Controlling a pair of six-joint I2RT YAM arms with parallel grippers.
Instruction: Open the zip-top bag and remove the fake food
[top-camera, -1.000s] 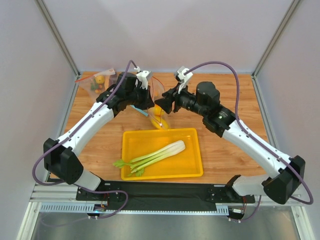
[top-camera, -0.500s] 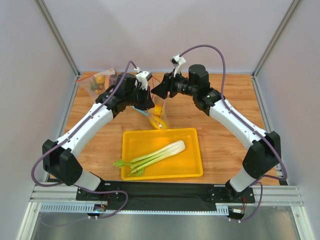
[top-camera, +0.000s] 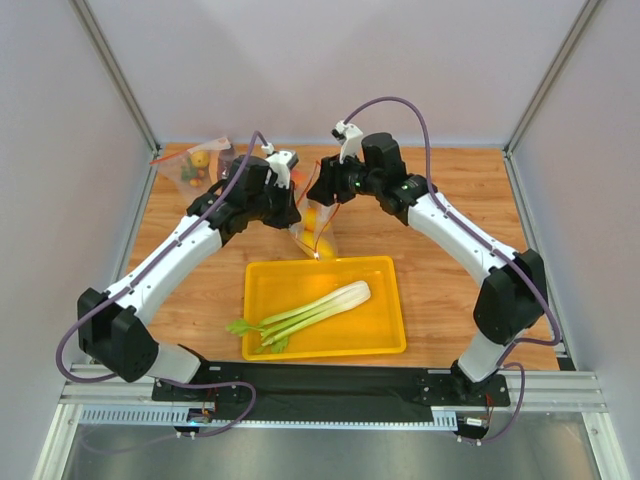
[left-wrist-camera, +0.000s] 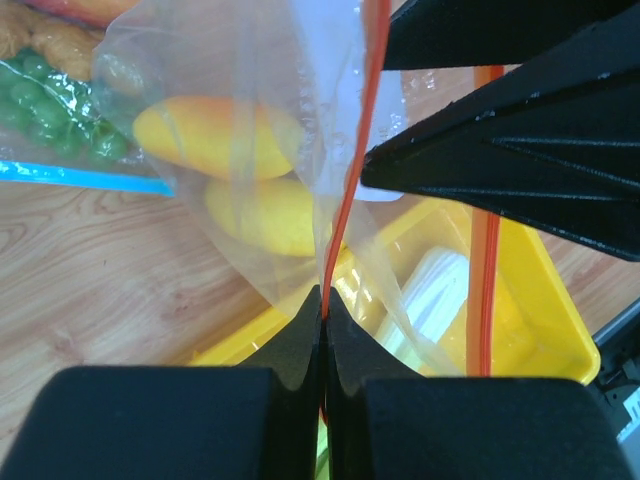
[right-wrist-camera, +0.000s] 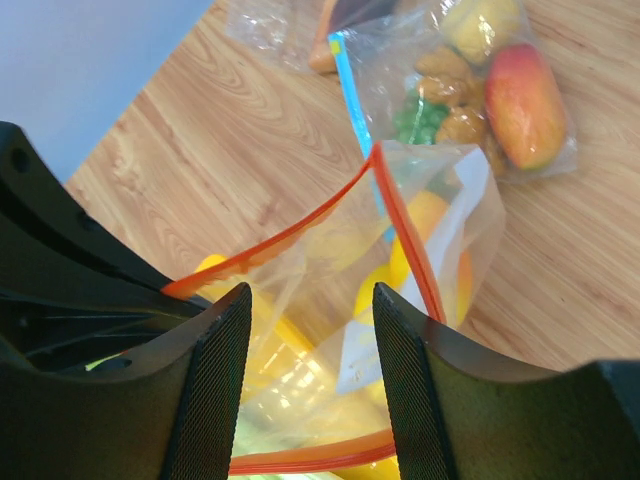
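Observation:
The zip-top bag (top-camera: 318, 228) hangs above the table just behind the yellow tray (top-camera: 392, 338), its red-orange zip strip (right-wrist-camera: 405, 230) parted into an open mouth. My left gripper (left-wrist-camera: 325, 305) is shut on one side of that strip and holds the bag up. An orange oval fruit (left-wrist-camera: 215, 135) and a yellow oval fruit (left-wrist-camera: 265, 215) lie inside the bag. My right gripper (right-wrist-camera: 310, 345) is half open and empty, with its fingers (right-wrist-camera: 215, 380) over the open mouth. The celery-like stalk (top-camera: 315, 308) lies in the tray.
A clear bag with a blue zip strip (right-wrist-camera: 350, 85) holds mixed fake food (right-wrist-camera: 520, 90) on the wood behind the held bag. Another small bag (top-camera: 195, 165) lies at the back left corner. The two grippers are close together.
My right arm has swung left and its half-open gripper has come down at the bag's mouth. My left gripper still holds the bag, nearly unmoved.

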